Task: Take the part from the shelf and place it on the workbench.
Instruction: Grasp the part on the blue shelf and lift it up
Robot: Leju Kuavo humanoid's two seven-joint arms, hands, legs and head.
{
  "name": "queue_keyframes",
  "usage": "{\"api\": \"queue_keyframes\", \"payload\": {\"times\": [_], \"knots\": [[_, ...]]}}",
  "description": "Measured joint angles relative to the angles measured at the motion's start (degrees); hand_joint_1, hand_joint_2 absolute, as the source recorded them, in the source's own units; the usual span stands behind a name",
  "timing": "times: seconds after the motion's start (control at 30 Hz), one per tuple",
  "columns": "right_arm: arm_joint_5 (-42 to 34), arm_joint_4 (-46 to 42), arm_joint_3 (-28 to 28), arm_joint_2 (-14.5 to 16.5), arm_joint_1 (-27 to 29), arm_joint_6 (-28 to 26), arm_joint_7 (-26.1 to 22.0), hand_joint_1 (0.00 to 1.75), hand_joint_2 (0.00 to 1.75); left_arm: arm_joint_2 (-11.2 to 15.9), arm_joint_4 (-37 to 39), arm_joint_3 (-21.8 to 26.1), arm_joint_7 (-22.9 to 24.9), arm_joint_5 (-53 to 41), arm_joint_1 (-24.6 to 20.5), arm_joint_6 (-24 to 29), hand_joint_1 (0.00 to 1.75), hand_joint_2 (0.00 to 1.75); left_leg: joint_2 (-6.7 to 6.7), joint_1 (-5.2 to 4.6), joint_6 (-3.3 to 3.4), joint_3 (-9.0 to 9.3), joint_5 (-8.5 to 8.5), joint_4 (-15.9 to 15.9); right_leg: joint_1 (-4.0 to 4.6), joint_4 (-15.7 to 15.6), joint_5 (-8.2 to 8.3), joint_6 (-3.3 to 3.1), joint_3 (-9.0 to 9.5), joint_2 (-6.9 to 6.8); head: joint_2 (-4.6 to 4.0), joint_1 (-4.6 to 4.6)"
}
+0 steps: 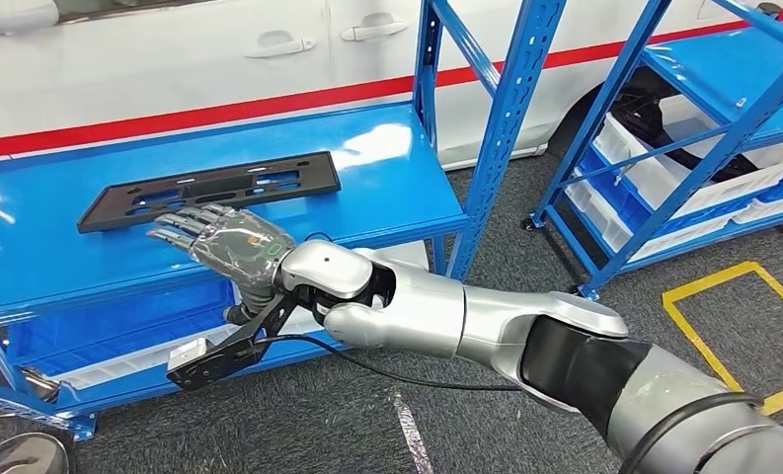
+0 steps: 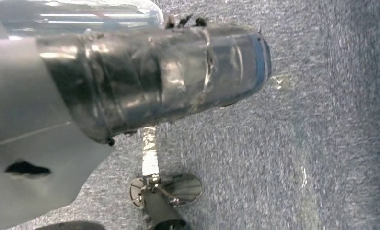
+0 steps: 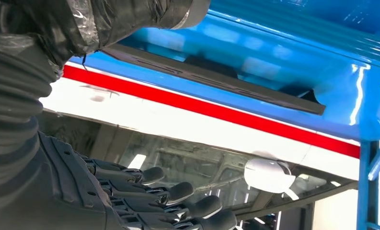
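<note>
The part is a flat black plate frame (image 1: 209, 188) lying on the blue shelf board (image 1: 387, 168). My right hand (image 1: 224, 242) reaches in from the right. It hovers palm down just in front of the part's near edge, fingers stretched out and apart, with nothing in it. In the right wrist view the same part (image 3: 216, 79) shows edge-on on the blue board, with a gap between it and my spread fingers (image 3: 178, 196). My left hand (image 2: 130, 81) hangs over the grey floor; I see its taped thumb, but not how the fingers lie.
A white car with a red stripe (image 1: 219, 59) stands right behind the shelf. A second blue rack (image 1: 723, 148) with white bins stands to the right. Blue uprights (image 1: 496, 128) frame the shelf's right end. Yellow tape (image 1: 733, 326) marks the grey carpet.
</note>
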Motion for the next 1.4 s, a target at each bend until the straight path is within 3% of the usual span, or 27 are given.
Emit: {"api": "queue_keyframes", "payload": {"times": [0.07, 0.1, 0.23, 0.3, 0.37, 0.4, 0.43, 0.5, 0.57, 0.63, 0.73, 0.8, 0.87, 0.9, 0.93, 0.97, 1.03, 1.07, 1.13, 1.23, 1.3, 1.4], "knots": [[0.42, 0.05, 0.01, 0.02, -0.06, 0.47, 0.08, 0.0, 1.75, -0.08, 0.0, 0.0, 0.0, 0.01, -0.04, 0.0, 0.0, 0.0, -0.06, -0.22, -0.39, -0.16, -0.47, 0.61, 0.14, -6.36, 2.22, -0.37, 3.05, 0.02, 0.01, -0.02], [0.59, 0.11, 0.02, 0.03, -0.05, 0.65, 0.09, 0.0, 1.75, -0.1, 0.0, 0.0, 0.01, 0.01, -0.09, 0.0, 0.0, 0.0, -0.08, -0.29, -0.62, -0.29, -0.58, 0.8, 0.22, -7.72, 2.37, -0.55, 3.69, 0.05, 0.01, -0.03], [0.82, 0.49, 0.04, 0.12, -0.04, 1.08, 0.08, 0.0, 1.75, -0.07, 0.0, 0.0, 0.02, 0.07, -0.17, -0.03, 0.0, 0.0, -0.02, -0.23, -1.68, -0.63, -1.27, 1.6, 0.03, -8.45, 2.42, -1.43, 4.16, 0.12, 0.01, -0.05], [1.01, 0.61, 0.08, 0.29, -0.12, 1.38, 0.07, 0.0, 1.75, -0.14, 0.0, 0.0, 0.02, 0.08, -0.19, -0.15, 0.0, 0.0, 0.09, -0.01, -2.36, -2.78, -3.71, 6.32, -0.21, -8.73, 2.33, -1.96, 4.56, -0.01, 0.01, -0.08], [1.33, 0.83, 0.28, 0.44, -0.13, 1.69, 0.06, 0.0, 1.75, -0.27, 0.0, 0.0, 0.01, 0.09, -0.19, -0.34, 0.0, 0.0, 0.13, 0.23, -2.86, -6.54, -6.42, 13.65, -0.19, -8.72, 2.07, -2.29, 4.71, -0.11, 0.01, -0.07], [1.47, 0.98, 0.44, 0.47, -0.09, 1.89, 0.07, 0.0, 1.75, -0.32, 0.0, 0.0, -0.01, 0.13, -0.17, -0.42, 0.0, 0.0, 0.13, 0.32, -2.99, -7.85, -6.74, 15.86, -0.17, -8.71, 1.97, -2.33, 4.79, -0.11, 0.01, -0.07], [1.58, 1.16, 0.58, 0.5, -0.07, 2.14, 0.08, 0.0, 1.75, -0.34, 0.0, 0.0, -0.04, 0.18, -0.15, -0.48, 0.0, 0.0, 0.13, 0.37, -3.02, -8.23, -6.09, 16.1, -0.16, -8.7, 1.85, -2.33, 4.92, -0.08, 0.0, -0.07], [1.66, 1.54, 0.76, 0.54, -0.06, 2.56, 0.1, 0.0, 1.75, -0.37, 0.0, 0.0, -0.12, 0.28, -0.16, -0.52, 0.0, 0.0, 0.14, 0.39, -2.71, -5.65, -2.27, 10.26, -0.16, -8.7, 1.51, -2.15, 5.42, 0.02, 0.0, -0.08], [1.72, 1.96, 0.81, 0.55, -0.13, 2.63, 0.1, 0.0, 1.75, -0.38, 0.0, 0.0, -0.19, 0.35, -0.3, -0.52, 0.0, 0.0, 0.12, 0.12, -2.09, -2.02, 0.11, 3.09, -0.08, -8.76, 1.11, -1.73, 5.85, 0.05, 0.01, -0.07], [1.75, 2.41, 0.84, 0.56, -0.18, 2.63, 0.1, 0.0, 1.75, -0.42, 0.0, 0.0, -0.24, 0.42, -0.43, -0.54, 0.0, 0.0, 0.07, -0.27, -1.54, -0.59, -0.04, 0.35, 0.05, -8.9, 1.06, -1.13, 6.03, 0.01, 0.01, -0.06], [1.78, 3.07, 0.88, 0.57, -0.23, 2.59, 0.1, 0.0, 1.75, -0.56, 0.0, 0.0, -0.32, 0.44, -0.37, -0.55, 0.0, 0.0, 0.06, -0.08, -0.71, 0.43, -0.11, -0.72, 0.12, -8.19, 0.75, -0.24, 6.18, -0.02, 0.01, -0.04], [1.78, 3.49, 0.87, 0.56, -0.34, 2.57, 0.1, 0.0, 1.75, -0.67, 0.01, 0.0, -0.37, 0.46, -0.38, -0.56, 0.0, 0.0, 0.05, 0.12, -0.14, 1.29, -0.24, -1.2, 0.07, -4.14, -1.28, 0.11, 4.19, -0.01, 0.0, -0.04], [1.78, 3.99, 0.88, 0.55, -0.24, 2.59, 0.1, 0.0, 1.75, -0.7, 0.02, 0.0, -0.43, 0.48, -0.49, -0.64, 0.0, 0.0, 0.05, 0.06, 0.28, 1.66, -0.66, -1.17, 0.08, 2.9, -3.88, 0.38, 0.13, 0.01, 0.0, -0.04], [1.78, 4.31, 0.89, 0.54, -0.1, 2.59, 0.1, 0.0, 1.75, -0.7, 0.02, 0.01, -0.46, 0.49, -0.51, -0.69, 0.0, 0.0, 0.04, 0.04, 0.37, 1.91, -0.94, -1.11, 0.05, 5.47, -4.38, 0.5, -1.7, 0.01, 0.0, -0.04], [1.78, 4.62, 0.9, 0.52, 0.02, 2.59, 0.12, 0.0, 1.75, -0.72, 0.02, 0.01, -0.49, 0.48, -0.46, -0.72, 0.0, 0.0, 0.01, 0.04, 0.39, 2.28, -1.31, -1.06, -0.01, 6.19, -3.79, 0.58, -2.72, -0.01, 0.0, -0.03], [1.78, 4.86, 0.9, 0.5, 0.09, 2.59, 0.14, 0.0, 1.75, -0.76, 0.02, 0.02, -0.5, 0.47, -0.37, -0.73, 0.0, 0.0, -0.02, 0.06, 0.33, 2.77, -1.73, -0.98, -0.1, 4.71, -2.07, 0.61, -2.65, -0.02, 0.0, -0.03], [1.78, 5.21, 0.9, 0.48, 0.11, 2.59, 0.17, 0.0, 1.75, -0.88, 0.02, 0.02, -0.5, 0.44, -0.21, -0.74, 0.0, 0.0, -0.06, 0.13, -0.01, 3.83, -2.79, -0.78, -0.33, -2.04, 2.72, 0.64, -0.48, -0.03, 0.0, -0.04], [1.78, 5.36, 0.9, 0.47, 0.05, 2.6, 0.17, 0.0, 1.75, -0.93, 0.02, 0.02, -0.5, 0.44, -0.29, -0.74, 0.0, 0.0, -0.05, 0.12, -0.29, 4.13, -3.28, -0.55, -0.31, -5.29, 3.79, 0.59, 0.46, -0.03, 0.0, -0.02], [1.78, 5.62, 0.92, 0.51, 0.04, 2.61, 0.16, 0.0, 1.75, -0.96, 0.02, 0.02, -0.51, 0.43, -0.52, -0.75, 0.0, 0.0, -0.02, 0.03, -0.99, 4.12, -3.97, -0.19, -0.08, -7.71, 3.97, -0.16, 1.29, 0.04, 0.01, 0.04], [1.8, 5.92, 0.92, 0.52, 0.06, 2.59, 0.24, 0.0, 1.75, -0.92, 0.02, 0.02, -0.54, 0.39, -0.63, -0.76, 0.0, 0.0, 0.07, -0.01, -1.83, 4.13, -4.56, 0.74, -0.09, -8.04, 3.43, -1.58, 2.16, 0.18, 0.01, 0.13], [1.92, 6.06, 0.92, 0.54, 0.0, 2.57, 0.27, 0.0, 1.75, -0.95, 0.02, 0.02, -0.57, 0.31, -0.7, -0.76, 0.0, 0.0, 0.15, 0.12, -2.34, 1.8, -5.31, 5.11, -0.35, -8.33, 2.93, -2.2, 3.28, 0.18, 0.01, 0.02], [2.32, 6.44, 0.94, 0.54, 0.25, 2.6, 0.41, 0.0, 1.75, -1.03, 0.02, 0.02, -0.58, 0.25, -0.74, -0.77, 0.0, 0.0, 0.2, 0.35, -2.96, -5.37, -8.08, 15.23, -0.22, -8.44, 1.76, -2.65, 4.74, 0.13, 0.01, -0.05]]}}
